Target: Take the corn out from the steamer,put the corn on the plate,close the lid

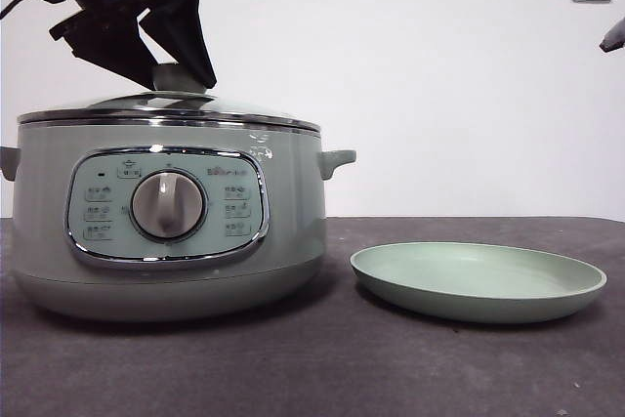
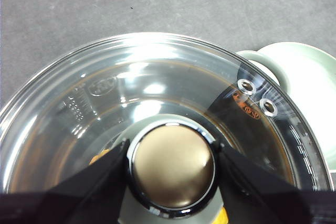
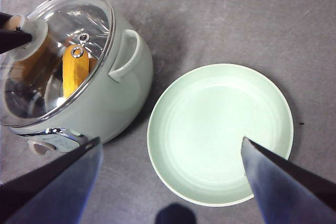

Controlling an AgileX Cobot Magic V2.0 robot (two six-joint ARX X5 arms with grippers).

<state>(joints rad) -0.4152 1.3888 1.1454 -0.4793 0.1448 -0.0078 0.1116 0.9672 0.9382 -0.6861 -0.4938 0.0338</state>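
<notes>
Left gripper [image 2: 170, 163]: our jaws sit either side of the lid knob [image 2: 172, 167], closed in to its flanks; we judge they are touching it, though we see no lift yet.
Right gripper [image 3: 170, 182]: spread wide and holding nothing, hovering above the plate [image 3: 220, 132], which lies directly under the gap between its jaws.
Lid [image 1: 166, 109]: seated on the steamer [image 1: 166, 231], right beneath the left gripper; the chrome rim looks level all round.
Corn [image 3: 75, 69]: inside the steamer, under the glass, below and slightly to one side of the left gripper; only a yellow-orange patch shows.
Step in hand: we judge it is taking the lid off so we can reach the corn.
How to do it well: squeeze the knob squarely, then raise straight up so the rim clears the steamer without dragging.
Watch for: a smooth knob slipping between the jaws if the lid tilts.
Surface [image 1: 322, 378]: dark and matte under the steamer and plate.
</notes>
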